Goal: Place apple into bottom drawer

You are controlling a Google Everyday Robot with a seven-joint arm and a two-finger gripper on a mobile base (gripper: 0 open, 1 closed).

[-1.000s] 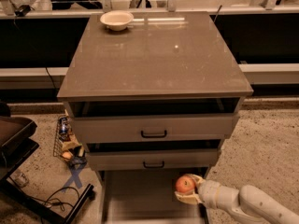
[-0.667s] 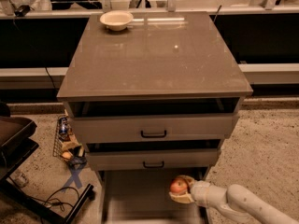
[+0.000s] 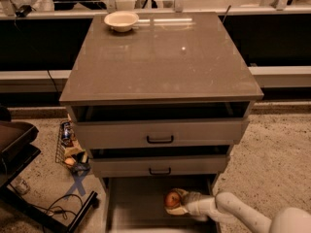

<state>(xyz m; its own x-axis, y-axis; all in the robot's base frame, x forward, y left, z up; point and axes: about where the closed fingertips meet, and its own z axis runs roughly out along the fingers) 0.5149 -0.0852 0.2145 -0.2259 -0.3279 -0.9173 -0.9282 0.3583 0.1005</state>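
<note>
The red-orange apple (image 3: pixel 172 199) is held in my gripper (image 3: pixel 178 201), which is shut on it. The white arm reaches in from the lower right. The apple hangs over the right part of the bottom drawer (image 3: pixel 131 203), which is pulled out below the grey cabinet and shows a pale grey floor. I cannot tell whether the apple touches the drawer floor. Two drawers with black handles sit above it, the upper one (image 3: pixel 160 132) and the middle one (image 3: pixel 159 166).
A white bowl (image 3: pixel 121 20) stands at the back left of the cabinet top (image 3: pixel 160 57). A wire basket of snacks (image 3: pixel 70 149) sits on the floor left of the cabinet. A dark stand with cables (image 3: pixel 19 169) is at the far left.
My gripper with the apple has moved left and down, further over the open bottom drawer.
</note>
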